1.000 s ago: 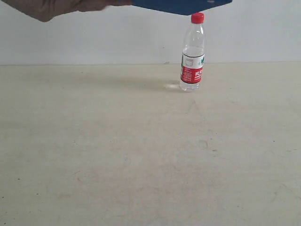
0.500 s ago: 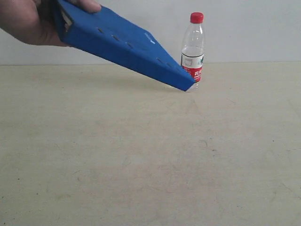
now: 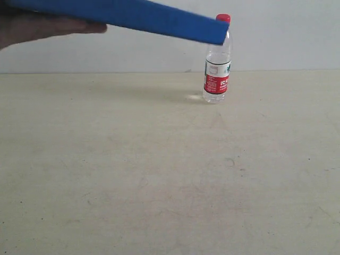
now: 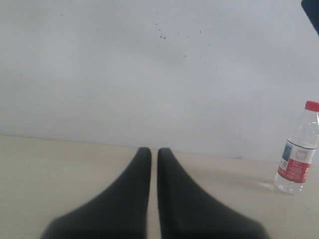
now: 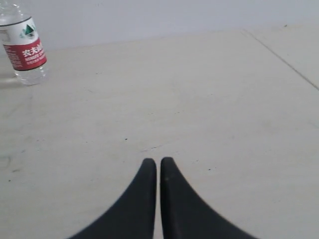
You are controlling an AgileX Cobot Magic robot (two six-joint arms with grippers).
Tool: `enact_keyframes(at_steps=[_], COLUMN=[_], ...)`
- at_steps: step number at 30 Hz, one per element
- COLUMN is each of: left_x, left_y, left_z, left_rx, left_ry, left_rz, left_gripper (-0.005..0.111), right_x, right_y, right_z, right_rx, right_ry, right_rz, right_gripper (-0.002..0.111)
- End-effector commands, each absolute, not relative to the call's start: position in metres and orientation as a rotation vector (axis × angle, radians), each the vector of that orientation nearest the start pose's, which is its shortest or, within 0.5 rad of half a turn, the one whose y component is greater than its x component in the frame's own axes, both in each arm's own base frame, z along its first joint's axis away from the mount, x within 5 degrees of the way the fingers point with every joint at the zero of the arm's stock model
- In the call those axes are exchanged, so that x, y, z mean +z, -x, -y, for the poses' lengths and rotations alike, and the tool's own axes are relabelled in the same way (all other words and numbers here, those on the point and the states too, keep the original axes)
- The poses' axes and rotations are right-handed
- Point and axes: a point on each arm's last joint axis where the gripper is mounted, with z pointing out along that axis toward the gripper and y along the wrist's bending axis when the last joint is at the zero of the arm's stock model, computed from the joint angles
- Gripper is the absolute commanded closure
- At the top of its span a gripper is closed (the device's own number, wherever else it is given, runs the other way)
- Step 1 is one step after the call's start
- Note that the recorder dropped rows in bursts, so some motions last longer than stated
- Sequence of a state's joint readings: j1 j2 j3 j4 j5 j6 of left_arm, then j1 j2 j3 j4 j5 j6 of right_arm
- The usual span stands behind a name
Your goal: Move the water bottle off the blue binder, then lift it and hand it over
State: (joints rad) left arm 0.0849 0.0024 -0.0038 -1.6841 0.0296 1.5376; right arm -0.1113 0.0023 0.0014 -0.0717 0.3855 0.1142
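My left gripper is clenched on nothing. Its two black, tapering fingers lie side by side with only a thin slit between them, high over the pale beige table and pointing toward a plain white wall. My right gripper is drawn together the same way and is empty, its dark fingers well above the same table.

Well beyond both sets of fingertips, and off to one side of each, stands the small clear plastic water bottle with its red screw cap and red-and-white label. The right wrist view shows only its lower part, with a green mark on the label. In the exterior view the water bottle stands upright, directly on the table near the wall, right of the middle.

The flat deep-blue binder is in the air above the table, tilted. A person's bare hand holds it from the upper left, with fingers beneath it. Its lower, free end crosses in front of the bottle's neck and part of the cap; I cannot tell whether they touch. A dark blue corner of it also shows in the left wrist view, higher than the cap.
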Motion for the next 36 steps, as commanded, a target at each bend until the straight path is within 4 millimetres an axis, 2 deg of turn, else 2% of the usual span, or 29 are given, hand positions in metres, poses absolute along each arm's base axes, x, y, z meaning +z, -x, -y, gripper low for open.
enact_keyframes(at_steps=[1,8,13,36], left_x=[0.2136,0.2136,0.2136,0.2136], left_y=[-0.0561,-0.0561,-0.0561,-0.0561], left_z=[-0.0017,-0.0017,-0.0016,-0.0007], left_rx=[-0.075,-0.075,-0.075,-0.089], left_ry=[0.143,0.143,0.142,0.13], left_rz=[-1.474,-1.474,-1.474,-1.475], left_gripper=[0.102,0.102,0.102,0.102], right_x=[0.1805,0.1805,0.1784,0.1788], right_y=[-0.052,-0.052,-0.052,-0.0521], right_z=[0.0109,0.0106,0.0068,0.0069], right_rx=[-0.136,-0.131,-0.005,-0.013], right_ry=[-0.137,-0.138,-0.225,-0.211], right_rz=[-1.843,-1.844,-1.856,-1.854], right_gripper=[0.108,0.108,0.108,0.108])
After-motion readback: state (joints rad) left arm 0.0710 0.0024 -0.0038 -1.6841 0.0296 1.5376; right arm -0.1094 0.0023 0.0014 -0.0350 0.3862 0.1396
